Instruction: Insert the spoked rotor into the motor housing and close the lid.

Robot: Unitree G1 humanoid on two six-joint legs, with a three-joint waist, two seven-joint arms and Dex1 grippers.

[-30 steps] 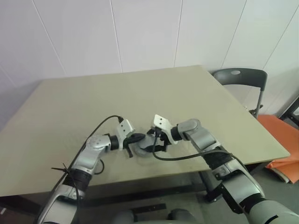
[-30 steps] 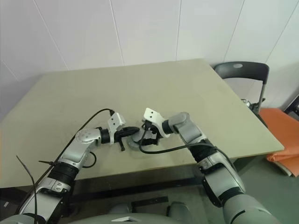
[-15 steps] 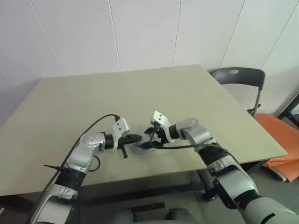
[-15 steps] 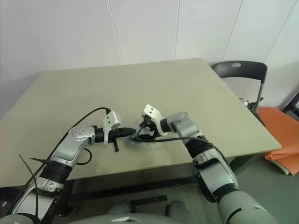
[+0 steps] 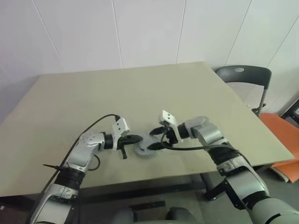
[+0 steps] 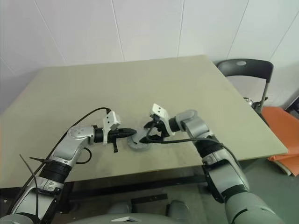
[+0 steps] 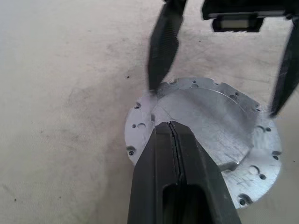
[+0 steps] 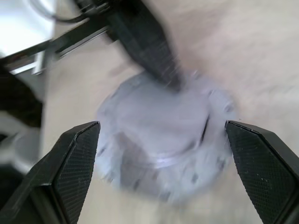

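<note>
Round flat light-grey metal lid [image 7: 205,135] is seen lying near the beige table's [image 5: 140,93] near edge. Left hand [image 7: 173,135], clenched empty, is pressed on its top. Right hand [image 8: 163,140], spread wide, is set astride it, released.

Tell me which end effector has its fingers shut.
The left end effector: its two black fingers press together over the lid. The right end effector stands wide open around that disc.
</note>
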